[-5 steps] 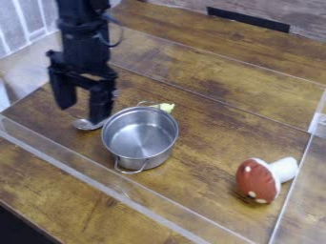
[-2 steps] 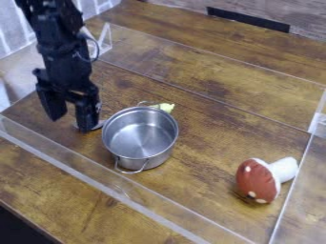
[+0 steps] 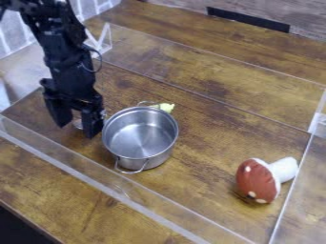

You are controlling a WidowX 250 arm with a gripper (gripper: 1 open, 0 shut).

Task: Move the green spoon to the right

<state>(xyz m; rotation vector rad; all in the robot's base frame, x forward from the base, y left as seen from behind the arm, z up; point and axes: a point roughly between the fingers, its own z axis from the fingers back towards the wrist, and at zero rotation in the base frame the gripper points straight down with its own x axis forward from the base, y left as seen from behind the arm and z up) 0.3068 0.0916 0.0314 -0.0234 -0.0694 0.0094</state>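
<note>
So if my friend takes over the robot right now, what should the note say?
Tool: open, pointing down, low over the table just left of the steel pot, holding nothing.
Green spoon: mostly hidden behind the pot; its yellow-green handle tip shows at the pot's far rim, and part of its metal bowl between the tool's fingers.
Toy mushroom: lying at the right.
Done: nothing moved yet.
Left: grip the spoon, carry it right, set it down.
</note>
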